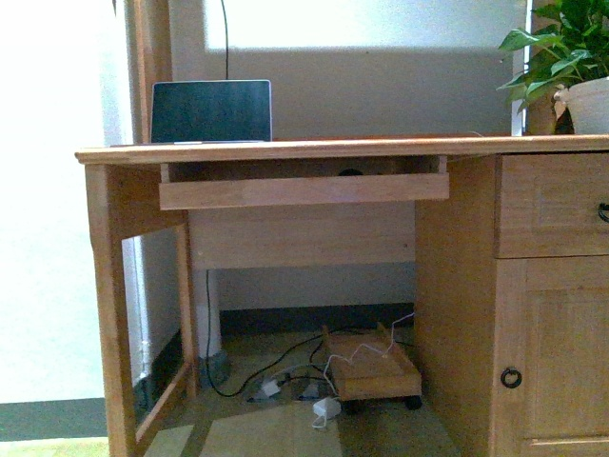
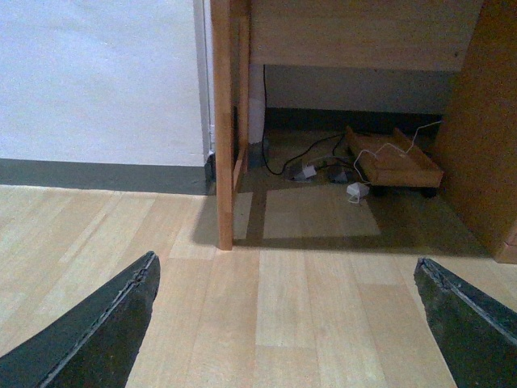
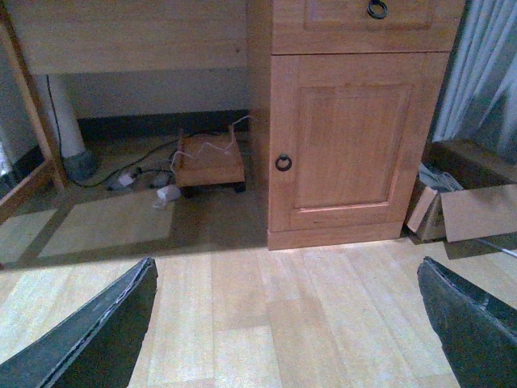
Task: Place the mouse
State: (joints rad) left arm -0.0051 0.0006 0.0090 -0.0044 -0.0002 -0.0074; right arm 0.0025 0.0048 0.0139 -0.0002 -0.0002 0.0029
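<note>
A small dark domed shape (image 1: 351, 172) peeks over the front board of the pull-out tray (image 1: 304, 189) under the desk top (image 1: 285, 149). It looks like the mouse, and most of it is hidden. Neither arm shows in the front view. My left gripper (image 2: 287, 323) is open and empty, low over the wooden floor in front of the desk's left leg (image 2: 222, 121). My right gripper (image 3: 287, 323) is open and empty, low over the floor in front of the cupboard door (image 3: 347, 145). The mouse shows in neither wrist view.
A laptop (image 1: 211, 111) stands open on the desk top at the left, and a potted plant (image 1: 580, 95) at the right. Under the desk are a low wheeled wooden stand (image 1: 371, 371) and cables with white plugs (image 1: 325, 407). A cardboard box (image 3: 460, 206) lies right of the cupboard.
</note>
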